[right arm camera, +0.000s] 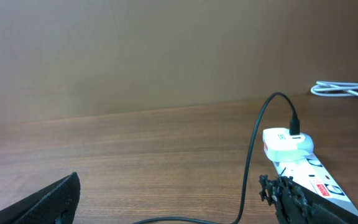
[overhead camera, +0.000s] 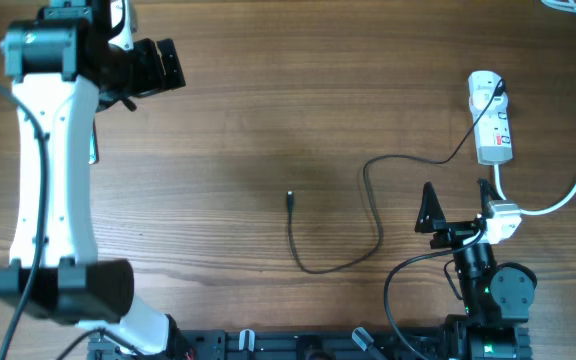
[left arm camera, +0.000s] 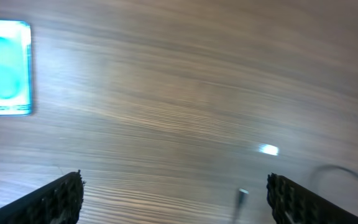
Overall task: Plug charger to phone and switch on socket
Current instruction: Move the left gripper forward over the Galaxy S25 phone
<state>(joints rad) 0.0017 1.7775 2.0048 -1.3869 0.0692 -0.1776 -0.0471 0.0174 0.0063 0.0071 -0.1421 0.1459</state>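
Note:
The phone [left arm camera: 4, 67], with its turquoise screen lit, lies on the table at the left edge of the left wrist view; in the overhead view the left arm hides almost all of it. The charger, a thin black cable [overhead camera: 373, 215], runs from the adapter on the socket [overhead camera: 493, 125] and loops to its free plug [overhead camera: 290, 198] at the table's middle. The plug also shows blurred in the left wrist view [left arm camera: 241, 198]. My left gripper [overhead camera: 171, 65] [left arm camera: 176, 202] is open, empty and held above the table. My right gripper [overhead camera: 460, 208] [right arm camera: 173, 205] is open and empty just in front of the socket [right arm camera: 319, 177], with the cable [right arm camera: 248, 180] beyond its fingers.
The socket's thick white lead [overhead camera: 568, 190] curves off to the right and up past the table's far right corner, where it lies in loops [right arm camera: 347, 90]. A white adapter [right arm camera: 286, 142] sits in the socket's far end. The table is bare wood [overhead camera: 268, 110].

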